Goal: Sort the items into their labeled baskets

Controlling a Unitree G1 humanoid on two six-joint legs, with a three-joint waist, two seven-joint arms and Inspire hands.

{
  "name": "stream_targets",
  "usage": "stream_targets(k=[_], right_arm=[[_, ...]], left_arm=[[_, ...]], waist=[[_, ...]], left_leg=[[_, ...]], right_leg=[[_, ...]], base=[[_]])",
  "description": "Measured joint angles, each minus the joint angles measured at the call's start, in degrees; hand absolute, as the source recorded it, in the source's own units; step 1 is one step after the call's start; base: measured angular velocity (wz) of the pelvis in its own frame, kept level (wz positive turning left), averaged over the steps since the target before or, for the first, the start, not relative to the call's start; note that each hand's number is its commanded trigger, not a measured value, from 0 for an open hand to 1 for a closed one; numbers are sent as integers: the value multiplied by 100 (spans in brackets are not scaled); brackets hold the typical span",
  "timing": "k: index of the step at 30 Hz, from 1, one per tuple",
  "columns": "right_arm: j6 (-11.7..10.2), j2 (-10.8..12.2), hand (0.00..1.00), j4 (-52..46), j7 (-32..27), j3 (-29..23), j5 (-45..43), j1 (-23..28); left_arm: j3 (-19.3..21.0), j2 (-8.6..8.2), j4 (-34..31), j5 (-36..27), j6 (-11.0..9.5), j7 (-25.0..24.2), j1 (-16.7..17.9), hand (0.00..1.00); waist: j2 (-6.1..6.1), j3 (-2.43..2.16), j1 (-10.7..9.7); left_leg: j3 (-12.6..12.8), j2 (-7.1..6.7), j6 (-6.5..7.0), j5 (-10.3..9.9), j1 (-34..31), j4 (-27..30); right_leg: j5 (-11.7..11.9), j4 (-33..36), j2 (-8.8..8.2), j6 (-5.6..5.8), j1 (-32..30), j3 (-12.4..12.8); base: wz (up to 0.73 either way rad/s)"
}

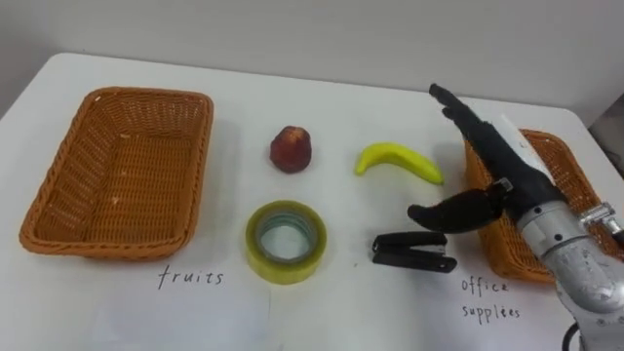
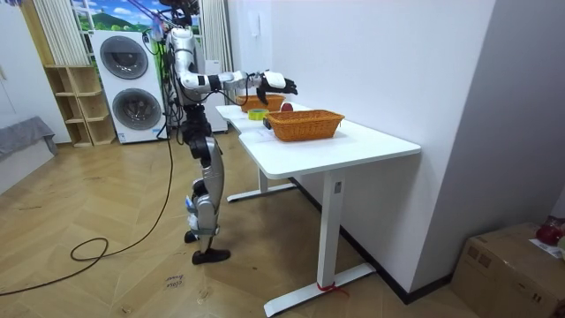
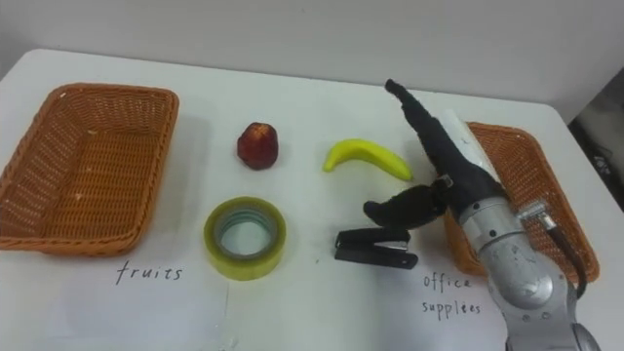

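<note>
Between left basket (image 1: 117, 171) and right basket (image 1: 575, 185) lie a probable apple (image 1: 291, 148), banana (image 1: 398, 161), tape roll (image 1: 285, 241) and stapler (image 1: 412, 252).

Right hand (image 1: 487, 166) raised, fingers straight and extended forward, thumb spread out sideways

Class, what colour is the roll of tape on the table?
Yellowish-green tape roll, clearest in the left eye view.

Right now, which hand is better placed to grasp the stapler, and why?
Right. The right hand hovers open close to the black stapler, its thumb nearest it, and the office supplies basket sits on that same side.
</note>
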Motion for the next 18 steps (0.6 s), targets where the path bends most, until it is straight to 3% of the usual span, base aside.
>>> stream_targets(k=[10, 18], right_arm=[[23, 0, 0, 369, 392, 0, -311, -1], [148, 0, 0, 386, 640, 63, -334, -4]], left_arm=[[-1, 46, -10, -1, -2, -41, -41, 0], [-10, 54, -10, 0, 0, -129, -114, 0]], waist=[[-77, 42, 73], [-78, 41, 93]], left_leg=[[-48, 1, 1, -1, -23, -5], [-50, -2, 0, -1, -10, -23]], right_leg=[[4, 3, 9, -3, -7, -21], [4, -5, 8, -2, -3, -28]], base=[[1], [0]])
